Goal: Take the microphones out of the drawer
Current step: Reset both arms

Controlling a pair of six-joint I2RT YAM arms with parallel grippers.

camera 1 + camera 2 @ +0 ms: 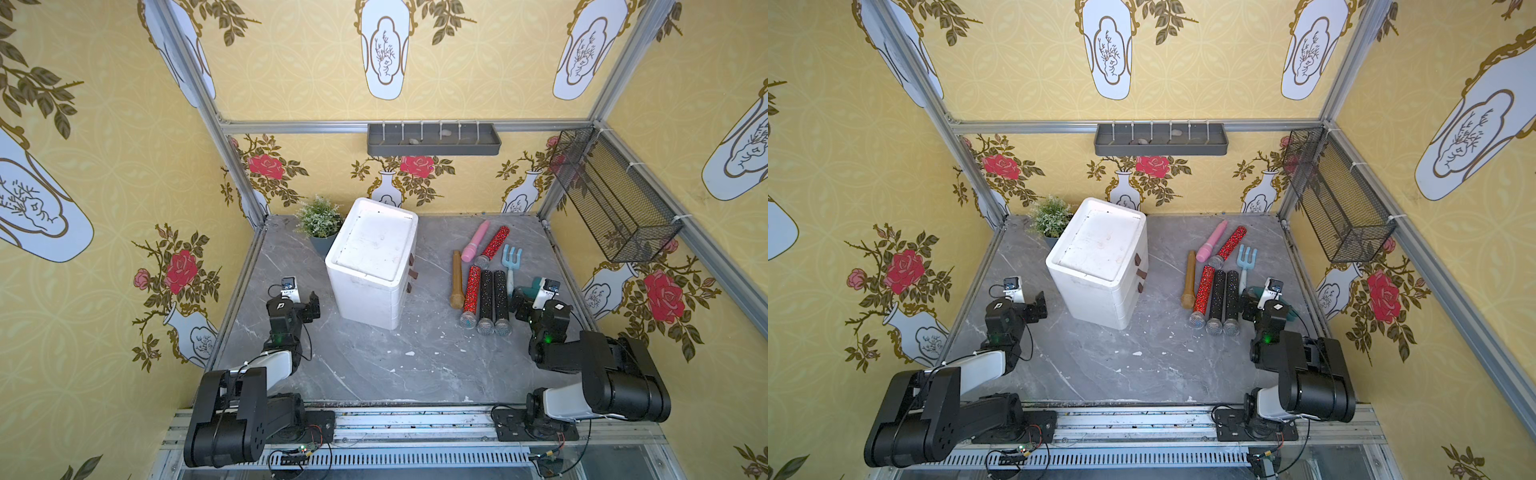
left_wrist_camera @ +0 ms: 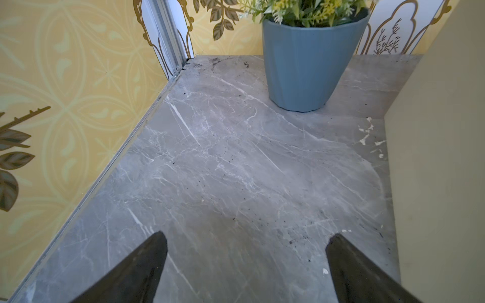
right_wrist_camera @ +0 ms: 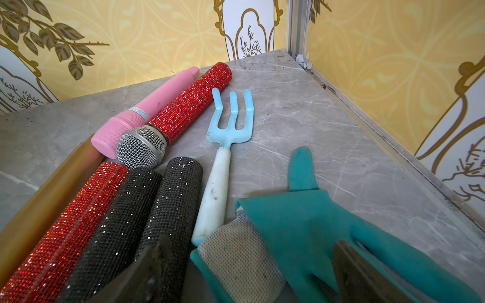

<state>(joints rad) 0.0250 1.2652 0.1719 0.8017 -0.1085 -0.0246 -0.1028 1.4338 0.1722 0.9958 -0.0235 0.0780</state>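
Centre-rear of the grey marble table [image 1: 374,365]: white drawer unit [image 1: 370,266], three drawers, brown pull tabs [image 1: 412,274] facing the robot's right. All fronts sit flush and shut, contents hidden; whether a microphone lies inside cannot be told.

Rear-left corner: potted plant [image 1: 319,220], just beside the unit's back corner. A narrow lane of bare table runs between the unit's side and the left wall.

Left gripper [image 2: 248,237]: jaws spread wide, nothing between them, over that lane, near the unit's side but apart from it.

Right of the unit, on the table top:
- tan microphone [image 1: 457,278], nearest the tabs, with a bare strip between
- front red glitter microphone [image 1: 471,299], inner black glitter microphone [image 1: 486,301] and outer black glitter microphone [image 1: 501,301], side by side, mesh heads toward the near edge
- pink microphone [image 1: 476,241] and rear red glitter microphone [image 1: 494,245], diagonal, touching
- blue hand rake [image 1: 511,259]
- teal glove [image 3: 301,230], near the right wall

Right gripper [image 3: 252,246]: jaws wide apart, holding nothing, over the glove's cuff and the outer black microphone's handle.

Front: bare marble from the unit to the near edge, between both arms.

Walls: grey tray [image 1: 432,139] on the back wall; mesh basket [image 1: 611,195] on the right wall, above the table.
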